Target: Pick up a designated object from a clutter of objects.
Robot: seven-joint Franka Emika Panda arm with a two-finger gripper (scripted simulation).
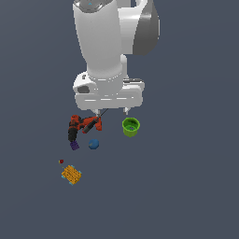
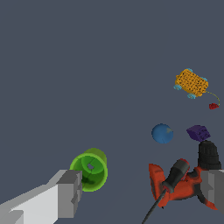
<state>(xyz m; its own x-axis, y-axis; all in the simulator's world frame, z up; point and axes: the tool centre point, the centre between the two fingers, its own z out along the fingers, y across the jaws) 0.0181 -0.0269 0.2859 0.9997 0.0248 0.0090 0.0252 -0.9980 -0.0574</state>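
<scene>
The designated object, a tiny dark purple block [image 1: 74, 145] [image 2: 198, 132], lies on the floor just beside the black base of the orange-red and black power drill [image 1: 82, 126] [image 2: 186, 179]. My gripper [image 1: 111, 111] [image 2: 140, 190] hangs open above the floor between the drill and the green cup [image 1: 131, 126] [image 2: 91, 169], holding nothing. One grey finger [image 2: 70, 192] shows near the cup, the other [image 2: 213, 186] over the drill. The purple block sits apart from the gripper, beyond the drill.
A blue ball [image 1: 94, 144] [image 2: 162, 133] rests near the drill and the purple block. An orange-yellow block [image 1: 71, 174] [image 2: 191, 82] and a tiny red dot [image 1: 61, 161] [image 2: 213, 106] lie farther out. The floor is plain dark grey.
</scene>
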